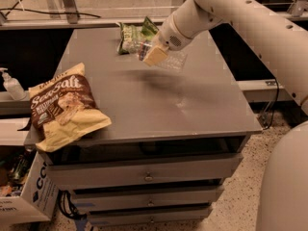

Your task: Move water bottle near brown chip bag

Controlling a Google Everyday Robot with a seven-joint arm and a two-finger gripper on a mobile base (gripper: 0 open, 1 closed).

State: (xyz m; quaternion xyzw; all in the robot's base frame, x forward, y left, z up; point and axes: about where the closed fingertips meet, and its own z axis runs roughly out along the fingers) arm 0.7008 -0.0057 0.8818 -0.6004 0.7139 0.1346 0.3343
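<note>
The water bottle (173, 60) is a clear ribbed bottle lying sideways in my gripper (154, 55), its dark label end pointing left. The gripper is shut on it and holds it a little above the back middle of the grey table (192, 105), with a blurred shadow below. The brown chip bag (62, 107), with white "Sea Salt" lettering and pale yellow edges, lies at the table's front left corner, well to the left of and nearer than the gripper.
A green chip bag (134, 35) lies at the back of the table, just behind the gripper. A white pump bottle (10, 83) stands on a ledge to the left. A cardboard box (24, 196) sits on the floor at lower left. Drawers are below the tabletop.
</note>
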